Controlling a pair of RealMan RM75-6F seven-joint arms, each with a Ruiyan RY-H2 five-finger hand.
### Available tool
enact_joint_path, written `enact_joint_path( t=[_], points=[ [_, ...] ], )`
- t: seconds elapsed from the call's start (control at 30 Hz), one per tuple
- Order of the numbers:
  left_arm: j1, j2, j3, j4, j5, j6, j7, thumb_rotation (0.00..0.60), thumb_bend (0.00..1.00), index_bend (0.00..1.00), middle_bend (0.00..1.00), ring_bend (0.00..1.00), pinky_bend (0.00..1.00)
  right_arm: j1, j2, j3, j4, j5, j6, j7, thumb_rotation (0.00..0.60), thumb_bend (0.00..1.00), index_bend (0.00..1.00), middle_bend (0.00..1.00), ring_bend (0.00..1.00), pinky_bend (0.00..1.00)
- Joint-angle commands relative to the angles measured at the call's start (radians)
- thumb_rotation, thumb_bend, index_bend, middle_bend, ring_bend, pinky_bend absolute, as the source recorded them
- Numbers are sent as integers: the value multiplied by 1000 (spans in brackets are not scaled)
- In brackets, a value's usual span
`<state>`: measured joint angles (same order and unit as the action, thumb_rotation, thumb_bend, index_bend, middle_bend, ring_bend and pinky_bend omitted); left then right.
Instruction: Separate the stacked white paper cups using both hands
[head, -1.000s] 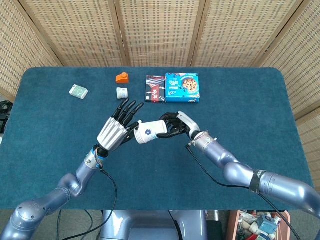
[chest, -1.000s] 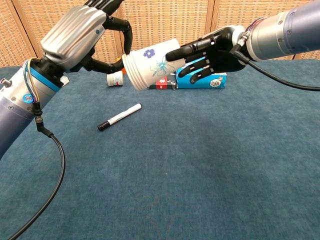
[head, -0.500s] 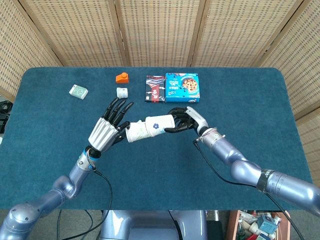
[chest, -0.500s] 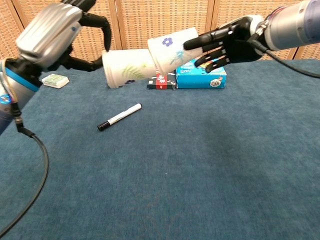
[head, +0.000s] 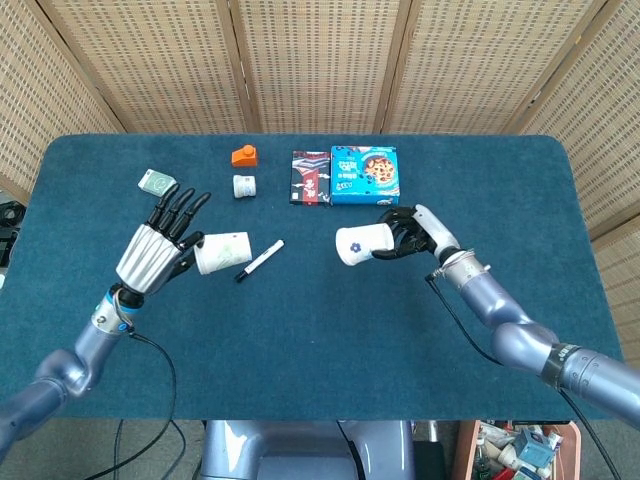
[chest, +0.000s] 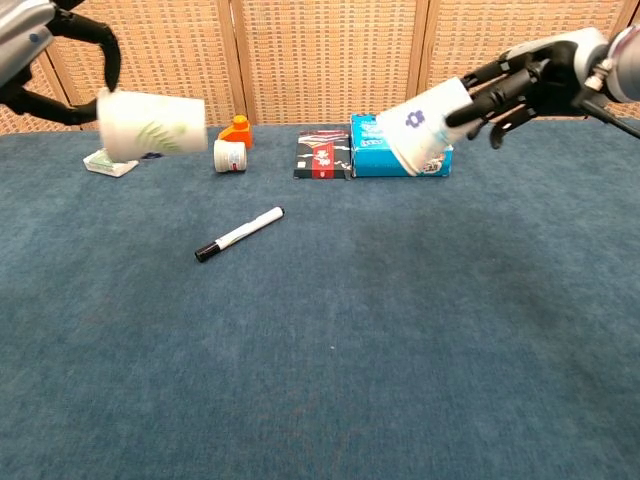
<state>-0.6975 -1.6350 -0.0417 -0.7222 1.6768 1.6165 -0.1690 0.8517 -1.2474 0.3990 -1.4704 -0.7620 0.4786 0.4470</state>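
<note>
The left hand (head: 158, 254) grasped one paper cup (head: 222, 252), held on its side above the counter (head: 320, 380) toward the left edge. The right hand (head: 412, 233) grasped the second cup (head: 361, 243), tilted with its mouth facing left, above the counter toward the right edge. The two cups were well apart, so the separation appeared complete. A marker (head: 258, 260) lay on the counter between them. Judged from appearance, the cups were light, thin-walled and easily crushed. The fingers (chest: 505, 82) should wrap the side wall near the stiffer rim, with light pressure only.
</note>
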Motion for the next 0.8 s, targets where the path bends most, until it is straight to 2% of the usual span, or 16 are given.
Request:
enact_joint_path(
  t=[0.03, 0.1, 0.2, 0.33, 0.4, 0.43, 0.47, 0.5, 0.53, 0.57, 0.6, 0.67, 0.8],
  points=[
    [6, 227, 85, -202, 28, -164, 51, 600, 605, 720, 52, 0, 0, -31, -18, -98, 6, -145, 150, -165, 600, 458, 551, 646, 535, 647],
    [-2, 309, 125, -284, 33, -263, 90, 600, 606, 720, 28, 0, 0, -39, -30, -128, 11, -194, 202, -223, 600, 458, 551, 646, 534, 647],
    [-12, 395, 161, -402, 29, -381, 212, 600, 608, 720, 5, 0, 0, -52, -64, -168, 36, -260, 285, -315, 600, 459, 550, 646, 535, 647],
    [-20, 453, 168, -515, -6, -489, 338, 600, 613, 720, 0, 0, 0, -68, -99, -198, 57, -302, 346, -382, 600, 462, 551, 638, 534, 647],
    [-21, 461, 162, -540, -28, -524, 376, 600, 614, 711, 0, 0, 0, -74, -102, -206, 57, -312, 353, -393, 600, 424, 524, 580, 507, 597],
    [-20, 461, 158, -545, -37, -535, 391, 600, 611, 671, 0, 0, 0, -76, -100, -210, 54, -317, 352, -395, 600, 316, 426, 485, 438, 511],
    [-18, 460, 153, -549, -47, -544, 403, 600, 555, 538, 0, 0, 0, -79, -95, -216, 49, -327, 348, -395, 600, 225, 331, 390, 367, 435],
    [-15, 457, 147, -552, -60, -550, 413, 600, 446, 328, 0, 0, 0, -81, -88, -221, 42, -334, 343, -395, 600, 91, 171, 227, 235, 317],
    [-9, 456, 139, -557, -78, -557, 423, 600, 354, 194, 0, 0, 0, -85, -76, -225, 28, -341, 339, -398, 600, 32, 85, 132, 152, 249],
    [-6, 457, 132, -565, -90, -560, 425, 600, 215, 52, 0, 0, 0, -89, -66, -226, 15, -345, 342, -399, 600, 1, 17, 37, 60, 171],
    [-3, 460, 126, -573, -100, -562, 424, 600, 133, 0, 0, 0, 0, -94, -56, -226, 0, -350, 348, -400, 600, 0, 0, 2, 13, 118],
    [2, 473, 115, -593, -112, -561, 418, 600, 82, 0, 0, 0, 0, -109, -32, -223, -34, -369, 381, -405, 600, 0, 0, 0, 0, 71],
    [19, 503, 98, -616, -96, -508, 383, 600, 75, 0, 0, 0, 0, -152, 18, -230, -100, -433, 461, -408, 600, 0, 0, 0, 0, 62]
  ],
)
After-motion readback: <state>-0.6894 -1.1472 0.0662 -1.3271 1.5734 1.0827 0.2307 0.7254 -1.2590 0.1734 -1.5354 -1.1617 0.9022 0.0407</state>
